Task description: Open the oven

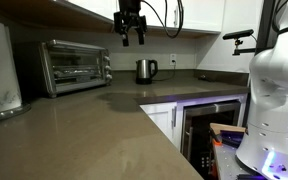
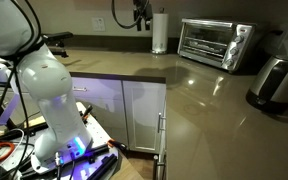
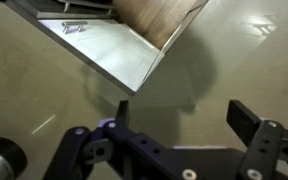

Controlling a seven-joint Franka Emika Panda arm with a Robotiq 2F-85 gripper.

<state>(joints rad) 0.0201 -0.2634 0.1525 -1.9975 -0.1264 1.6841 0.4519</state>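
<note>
- The place is a kitchen with a long brown counter that bends round a corner, and white cupboards sit under it
- The oven is a small silver box that stands on the counter, back by the wall, and it shows in both exterior views
- Its glass door looks shut, and its knobs are on the right side of its front
- A small steel kettle stands on the counter, well apart from the oven
- The gripper hangs high in the air between the oven and the kettle, and it touches nothing
- In an exterior view the gripper is up near the top edge, close to a tall white roll
- In the wrist view the gripper looks down at the bare counter, and its two dark fingers are wide apart with nothing between them
- The big white robot base stands beside the counter
- A dark glass door with a steel frame is built in under the counter
</note>
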